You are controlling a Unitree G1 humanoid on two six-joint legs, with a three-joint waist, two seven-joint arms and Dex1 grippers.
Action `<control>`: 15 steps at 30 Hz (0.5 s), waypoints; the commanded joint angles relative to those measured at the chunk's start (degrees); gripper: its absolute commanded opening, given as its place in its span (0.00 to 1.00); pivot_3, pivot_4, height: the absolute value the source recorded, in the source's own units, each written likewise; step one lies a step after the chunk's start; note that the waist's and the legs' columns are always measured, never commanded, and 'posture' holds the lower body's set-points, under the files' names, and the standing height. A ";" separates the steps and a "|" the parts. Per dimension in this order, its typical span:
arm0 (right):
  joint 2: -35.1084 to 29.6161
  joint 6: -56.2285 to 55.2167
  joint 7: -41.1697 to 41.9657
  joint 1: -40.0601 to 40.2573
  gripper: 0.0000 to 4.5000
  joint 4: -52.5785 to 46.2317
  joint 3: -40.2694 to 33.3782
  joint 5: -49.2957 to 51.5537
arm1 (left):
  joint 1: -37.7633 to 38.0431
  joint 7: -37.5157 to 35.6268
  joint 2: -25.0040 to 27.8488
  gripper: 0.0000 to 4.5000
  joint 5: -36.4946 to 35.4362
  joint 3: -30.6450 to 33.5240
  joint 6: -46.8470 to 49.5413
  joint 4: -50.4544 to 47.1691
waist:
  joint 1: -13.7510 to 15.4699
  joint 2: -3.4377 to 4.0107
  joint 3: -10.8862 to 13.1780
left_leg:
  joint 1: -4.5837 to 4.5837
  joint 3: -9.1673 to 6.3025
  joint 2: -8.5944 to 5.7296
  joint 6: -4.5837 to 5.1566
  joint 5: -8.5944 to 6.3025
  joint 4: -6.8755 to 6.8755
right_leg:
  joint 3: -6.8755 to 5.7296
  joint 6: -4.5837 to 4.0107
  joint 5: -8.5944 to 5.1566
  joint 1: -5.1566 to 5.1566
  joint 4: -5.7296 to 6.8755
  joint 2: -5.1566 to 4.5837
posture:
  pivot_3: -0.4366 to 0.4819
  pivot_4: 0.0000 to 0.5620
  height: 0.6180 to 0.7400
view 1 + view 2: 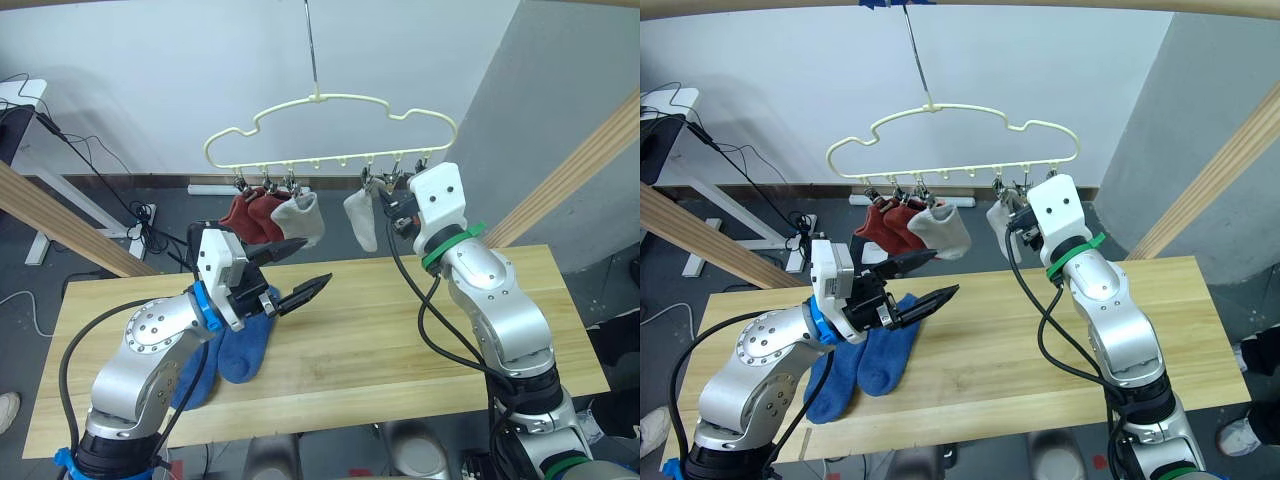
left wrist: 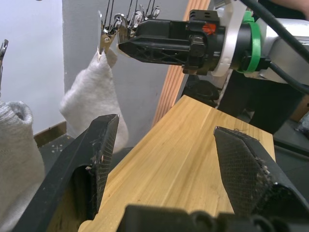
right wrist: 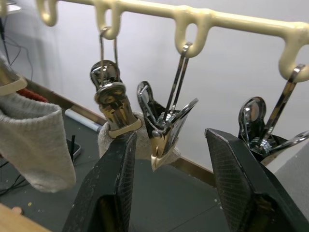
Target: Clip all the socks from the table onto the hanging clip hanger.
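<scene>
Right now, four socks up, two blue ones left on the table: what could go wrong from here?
1. The right end effector, open, sits right at the metal clips of the pale cream wire hanger. A bump could swing it and shake the second light grey sock loose.
2. The two blue knit socks lie overlapping below the open left end effector; a grasp may lift both.

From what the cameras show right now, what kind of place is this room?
Probably a robot test lab, not a home: the clip hanger hangs over a plank table against a bare white wall, loose cables run across the dark floor, and a desk frame stands at the side.
</scene>
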 commanded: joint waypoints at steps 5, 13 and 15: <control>5.14 0.85 -1.95 -1.92 0.52 -1.18 -2.32 -0.16 | 0.39 -0.75 -0.04 0.78 0.30 -0.39 -2.18 -0.05 | 0.08 0.01 -0.01 | 0.00 -0.02 0.02 0.00 0.00 0.00 | -0.02 -0.01 0.01 0.00 0.00 0.00 | 0.22 0.51 1.00; 11.85 5.39 -5.49 -2.44 0.52 -2.52 -5.12 0.07 | 0.11 -1.14 -0.10 0.78 0.70 -0.49 -2.92 0.88 | 0.06 0.02 -0.03 | 0.00 -0.03 0.04 0.00 0.00 0.01 | -0.02 -0.01 0.01 -0.01 0.03 -0.01 | 0.23 0.49 1.00; 13.68 6.88 -6.44 -2.86 0.52 -3.08 -5.91 0.20 | 0.00 -1.18 -0.08 0.78 0.81 -0.42 -3.00 1.07 | 0.06 0.02 -0.03 | 0.00 -0.03 0.05 0.00 0.00 0.01 | -0.02 -0.01 0.01 -0.01 0.05 -0.01 | 0.23 0.49 1.00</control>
